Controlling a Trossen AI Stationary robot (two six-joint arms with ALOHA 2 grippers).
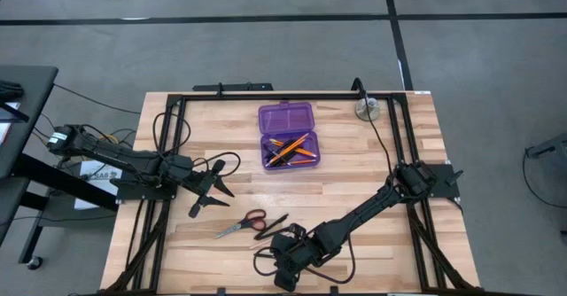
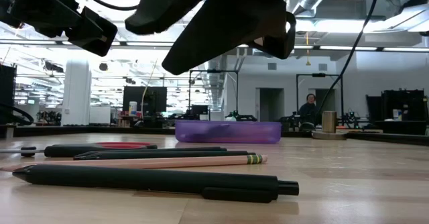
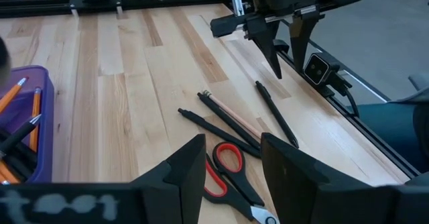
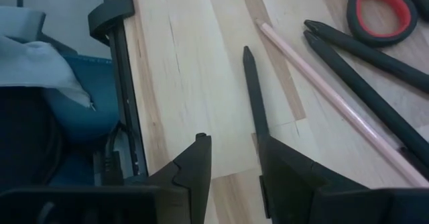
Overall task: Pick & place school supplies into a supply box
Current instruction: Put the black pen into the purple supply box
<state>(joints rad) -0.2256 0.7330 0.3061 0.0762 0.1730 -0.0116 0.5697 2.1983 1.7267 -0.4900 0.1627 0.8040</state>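
Note:
The purple supply box (image 1: 289, 149) lies open at the table's middle far side, orange pencils and black pens inside, its lid (image 1: 286, 117) flat behind it. Near the front edge lie red-and-black scissors (image 1: 241, 226), two black pens (image 3: 221, 127), a pencil (image 3: 234, 117) and, nearest the edge, one more black pen (image 4: 255, 96). My right gripper (image 3: 287, 73) hangs open above that single pen, fingers pointing steeply down, clear of it. At the table's left side my left gripper (image 1: 208, 198) stays open and raised, facing the scissors.
A round silver disc (image 1: 368, 110) sits at the far right. A black frame rail (image 4: 124, 83) runs along the table's near edge close to the right gripper. Bare wood lies between the box and the loose supplies. A person (image 2: 310, 107) sits far off in the room.

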